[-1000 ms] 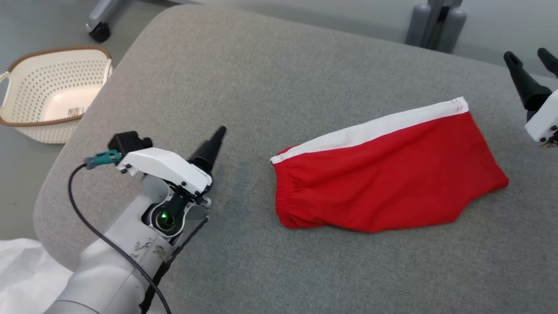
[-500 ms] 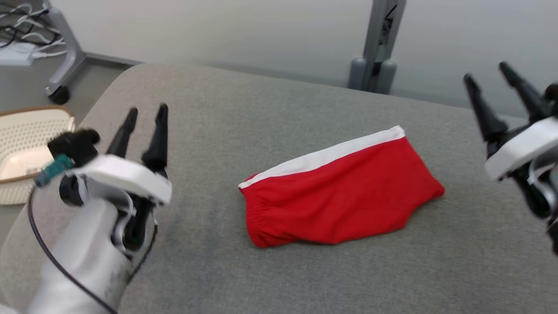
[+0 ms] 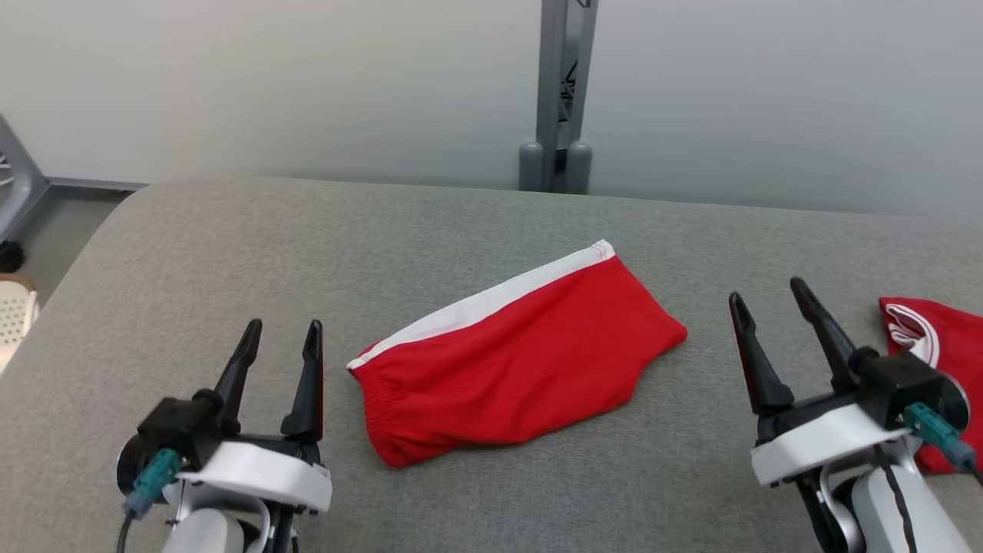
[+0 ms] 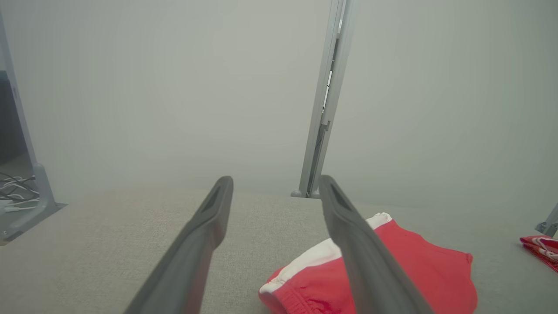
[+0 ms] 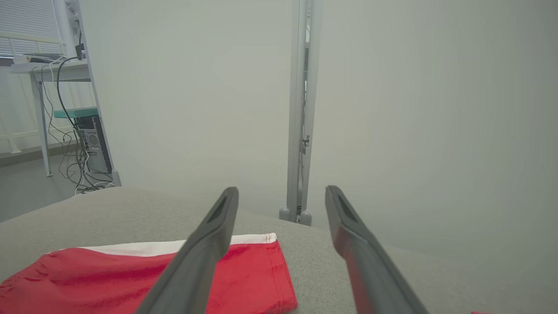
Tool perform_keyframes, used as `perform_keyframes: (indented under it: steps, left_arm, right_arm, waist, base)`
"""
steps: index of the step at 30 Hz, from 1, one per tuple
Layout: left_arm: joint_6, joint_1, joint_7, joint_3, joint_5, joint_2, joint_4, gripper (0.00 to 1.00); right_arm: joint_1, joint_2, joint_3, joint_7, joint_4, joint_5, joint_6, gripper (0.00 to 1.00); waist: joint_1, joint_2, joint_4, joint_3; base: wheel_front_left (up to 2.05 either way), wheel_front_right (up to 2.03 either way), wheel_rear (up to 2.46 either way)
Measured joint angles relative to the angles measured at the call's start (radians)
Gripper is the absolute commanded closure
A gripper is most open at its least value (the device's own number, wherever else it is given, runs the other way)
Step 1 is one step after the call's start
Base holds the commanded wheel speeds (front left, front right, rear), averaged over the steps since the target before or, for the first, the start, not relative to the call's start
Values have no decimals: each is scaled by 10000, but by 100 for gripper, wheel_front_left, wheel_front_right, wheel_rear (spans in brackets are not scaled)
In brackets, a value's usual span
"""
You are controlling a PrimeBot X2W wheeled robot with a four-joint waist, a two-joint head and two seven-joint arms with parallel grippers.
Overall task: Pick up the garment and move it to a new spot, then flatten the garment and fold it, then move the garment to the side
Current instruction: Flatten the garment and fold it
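Flanking the folded shorts (image 3: 507, 361) at the centre of the bench (image 3: 230, 246), we hold the left claw (image 3: 283, 326) and right claw (image 3: 766, 289) empty and spread apart, one each side. We judge them placed to grip both ends and slide it aside.

Red garment (image 3: 514, 369), white band along one edge. Cushion (image 3: 230, 253): plain mid-grey weave. Another cloth (image 3: 960, 330): red, white trim. On left gripper (image 3: 283, 326) and right gripper (image 3: 764, 290): black fingers, white housings, teal plugs.
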State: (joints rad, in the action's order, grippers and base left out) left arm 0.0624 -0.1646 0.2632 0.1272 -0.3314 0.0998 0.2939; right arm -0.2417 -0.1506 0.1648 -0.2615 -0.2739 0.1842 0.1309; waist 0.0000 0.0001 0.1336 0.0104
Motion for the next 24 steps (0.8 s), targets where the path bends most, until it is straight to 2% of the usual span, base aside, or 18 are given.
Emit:
perform_keyframes:
  steps: [4,9,15,21,24]
  left_arm:
    - [174,610,0,-602,681,-349,-443,0]
    - [380,1250,0,-790,1501,-485,-779,0]
    - [437,1605,0,-694,865,-506,-535,0]
    - [520,1590,0,-380,725,-506,-391,0]
    - [506,1546,0,-368,453,-497,-370,0]
  right_arm:
    - [493,531,-479,0,-21,-13,0,0]
    - [1010,853,-780,0,-485,224,0,0]
    - [1087,913,-1348,0,-1112,313,-4,0]
    - [1077,970,-1281,0,-1381,401,-4,0]
    - [960,974,-936,0,-1946,562,-4,0]
  waist:
    - [-1,0,-283,36]
    - [-1,0,-488,103]
    - [0,0,-563,140]
    - [-1,0,-485,110]
    - [0,0,-390,65]
  base:
    - [0,0,0]
    - [0,0,0]
    - [0,0,0]
    - [0,0,0]
    - [0,0,0]
